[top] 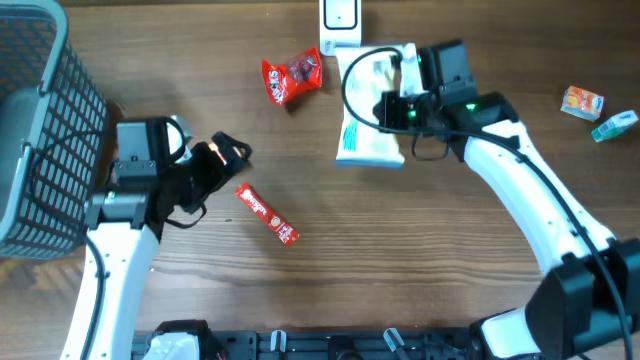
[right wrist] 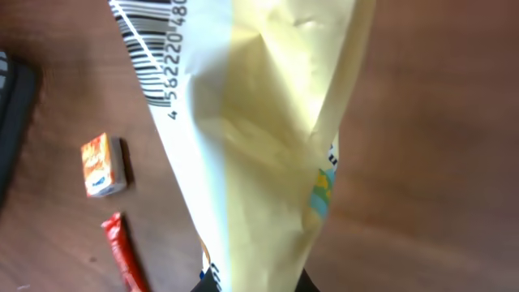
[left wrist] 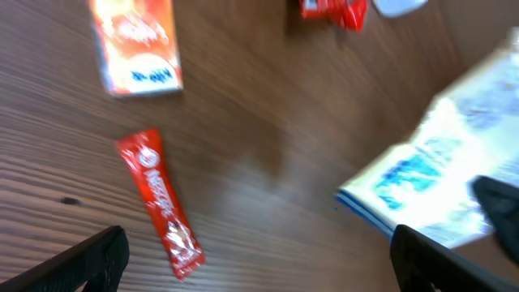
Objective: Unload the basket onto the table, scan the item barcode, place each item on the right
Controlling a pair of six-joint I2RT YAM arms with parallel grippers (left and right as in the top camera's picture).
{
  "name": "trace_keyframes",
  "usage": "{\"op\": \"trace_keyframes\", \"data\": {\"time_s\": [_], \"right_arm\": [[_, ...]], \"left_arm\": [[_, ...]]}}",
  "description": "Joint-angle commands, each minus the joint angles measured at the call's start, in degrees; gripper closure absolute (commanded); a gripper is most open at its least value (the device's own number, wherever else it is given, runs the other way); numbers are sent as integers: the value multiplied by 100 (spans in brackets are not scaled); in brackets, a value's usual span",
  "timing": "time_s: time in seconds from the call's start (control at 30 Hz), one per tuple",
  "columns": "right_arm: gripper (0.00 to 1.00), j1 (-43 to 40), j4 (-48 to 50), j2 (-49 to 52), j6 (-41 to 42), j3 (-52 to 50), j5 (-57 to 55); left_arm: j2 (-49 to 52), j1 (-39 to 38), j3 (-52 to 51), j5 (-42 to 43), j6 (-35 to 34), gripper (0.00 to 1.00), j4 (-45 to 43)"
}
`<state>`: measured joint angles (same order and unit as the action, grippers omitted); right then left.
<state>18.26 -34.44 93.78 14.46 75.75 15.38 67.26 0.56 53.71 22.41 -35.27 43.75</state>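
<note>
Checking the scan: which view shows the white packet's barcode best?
Right wrist: the barcode sits close and sharp on the white packet. Overhead shows the packet without visible bars; left wrist shows it blurred.

left hand [left wrist: 259, 264] spread wide, right hand [right wrist: 253, 284] clamped

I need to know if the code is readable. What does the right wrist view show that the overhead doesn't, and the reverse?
Only the right wrist view shows the barcode printed on the white pouch. Only the overhead shows the scanner, the basket and the red snack bag. Both show the pouch and the red stick packet.
</note>
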Motion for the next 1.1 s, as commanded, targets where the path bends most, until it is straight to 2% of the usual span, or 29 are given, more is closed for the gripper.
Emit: {"op": "trace_keyframes", "data": {"time_s": [0.0, 0.23, 0.43, 0.7, 0.8, 0.9, 1.07], "right_arm": [[96, 201, 79, -48, -699, 109, -313], [96, 188, 682, -48, -699, 107, 1073], [96, 280, 782, -46, -1300, 107, 874], [96, 284, 769, -46, -1303, 107, 350], [96, 284, 855, -46, -1298, 107, -245], [96, 284, 1071, -46, -1303, 107, -1429], [96, 284, 1604, -44, -1810, 107, -2658]], "left_arm": [[-79, 31, -4, -938, 11, 0, 131], [-72, 31, -4, -1311, 9, 0, 391], [-72, 31, -4, -1311, 9, 0, 391], [-72, 31, -4, -1311, 9, 0, 391], [-72, 31, -4, -1311, 9, 0, 389], [-72, 31, -4, -1311, 9, 0, 391], [-72, 31, -4, -1311, 9, 0, 389]]}}
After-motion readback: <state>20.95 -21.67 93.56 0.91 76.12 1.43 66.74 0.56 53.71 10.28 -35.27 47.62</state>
